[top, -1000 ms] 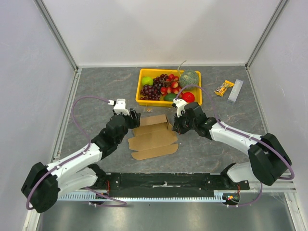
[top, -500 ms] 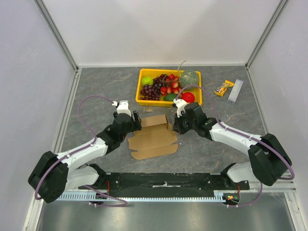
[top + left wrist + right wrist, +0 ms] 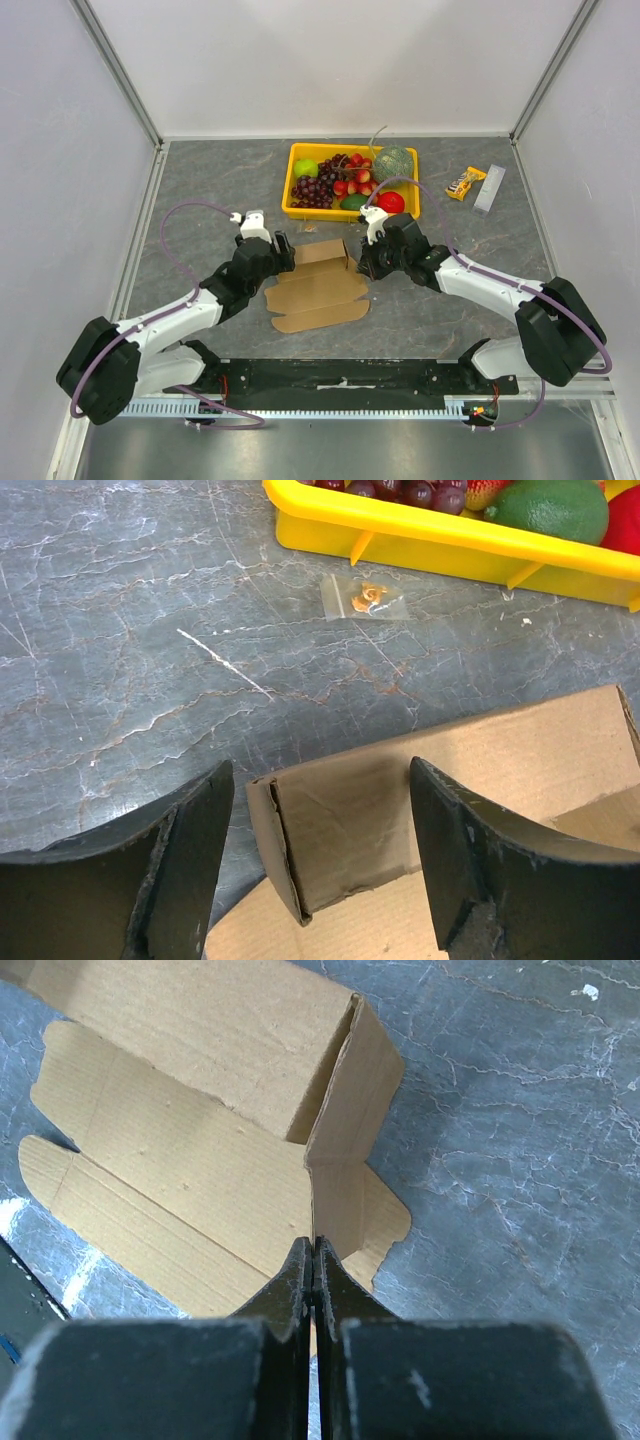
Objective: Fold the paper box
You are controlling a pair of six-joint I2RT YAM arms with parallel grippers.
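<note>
- One plain brown cardboard paper box (image 3: 320, 285), a die-cut sheet with rounded flaps, sits mid-way across the grey marbled counter (image 3: 200, 180), just in front of the tray. The far half is folded up into a trough and the near half lies flat.
- Two arms, one at each end of it.
- The left hand (image 3: 320, 780) is spread wide, its two fingers (image 3: 190, 860) straddling the box's left end wall. Can't tell if either one touches the card.
- The right hand (image 3: 313, 1260) is pressed together, tips right at the bottom edge of the upright flap on the right end. Can't tell if a sliver of card is caught between them.
- One yellow plastic tray (image 3: 300, 213) behind the box, loaded with fruit: a bunch of dark grapes (image 3: 315, 188), some strawberries (image 3: 352, 178), one green melon (image 3: 394, 162), plus a few more pieces.
- One small clear bag (image 3: 365, 597) with something orange inside, lying between tray and box.
- Far right: one yellow snack bar (image 3: 465, 183) and one pale rectangular block (image 3: 489, 189), side by side, well apart from the box.
</note>
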